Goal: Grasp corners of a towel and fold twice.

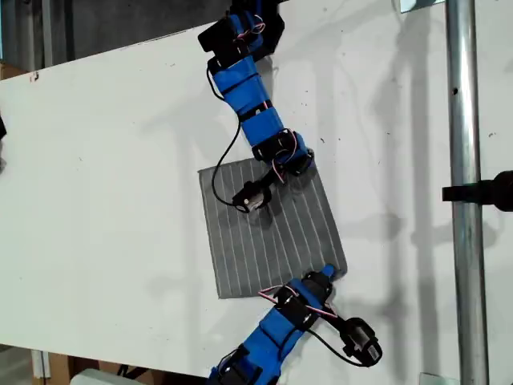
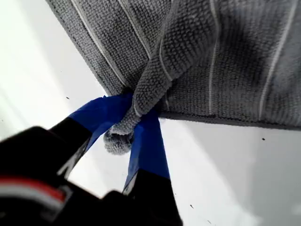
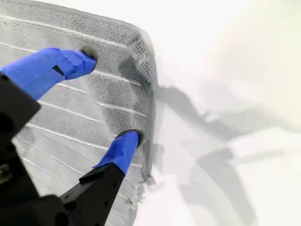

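The grey striped towel (image 1: 272, 228) lies flat in the middle of the white table (image 1: 104, 176). My first gripper (image 1: 323, 277) comes in from the top of the exterior view. It is shut on the towel's far corner on the exterior view's right, and that bunched corner (image 2: 120, 139) pokes out between the blue fingers (image 2: 148, 146). My second gripper (image 1: 298, 158) reaches from the bottom of the exterior view. It is open, with both blue fingertips (image 3: 128, 141) hovering above the towel (image 3: 70, 108) just inside its near rounded corner (image 3: 141, 40).
A vertical metal pole (image 1: 463, 160) with a black clamp (image 1: 481, 192) stands at the exterior view's right. The table's near edge runs along the bottom of the exterior view. Cables (image 1: 220, 172) hang from the first arm over the towel.
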Motion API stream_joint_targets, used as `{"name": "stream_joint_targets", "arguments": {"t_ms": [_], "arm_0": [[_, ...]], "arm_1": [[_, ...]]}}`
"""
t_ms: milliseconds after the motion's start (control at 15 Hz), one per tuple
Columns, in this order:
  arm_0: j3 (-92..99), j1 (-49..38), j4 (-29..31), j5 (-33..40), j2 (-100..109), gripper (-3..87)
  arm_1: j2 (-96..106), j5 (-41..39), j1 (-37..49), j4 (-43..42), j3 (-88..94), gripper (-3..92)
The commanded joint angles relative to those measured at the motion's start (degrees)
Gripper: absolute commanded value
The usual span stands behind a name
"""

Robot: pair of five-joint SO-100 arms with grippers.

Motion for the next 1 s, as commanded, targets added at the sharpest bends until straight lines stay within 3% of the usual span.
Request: {"name": "stream_joint_targets", "arguments": {"t_ms": [0,200,400,533,733,933], "arm_0": [[-2.7,1.1,-3.5,-0.7,-2.2,27.1],[-6.5,0.7,-6.1,-0.7,-8.8,26.5],[-7.6,0.4,-13.2,-0.1,-15.1,25.1],[-9.0,0.1,-16.2,-0.5,-20.3,19.7],[-6.2,-0.4,-14.7,-3.3,-19.0,-2.9],[-4.5,0.2,-5.4,-1.1,-10.5,-2.9]], "arm_1": [[2.4,-1.1,0.9,-0.2,-2.2,-0.1],[2.6,-2.3,1.7,-0.2,-2.5,-0.1],[2.7,-3.4,2.5,-0.1,-2.6,-0.1],[2.9,-3.9,2.9,-0.2,-2.8,-0.1],[3.3,-3.9,2.6,-0.1,-2.8,-0.1],[7.6,-3.9,0.2,2.6,-2.7,-0.1]]}}
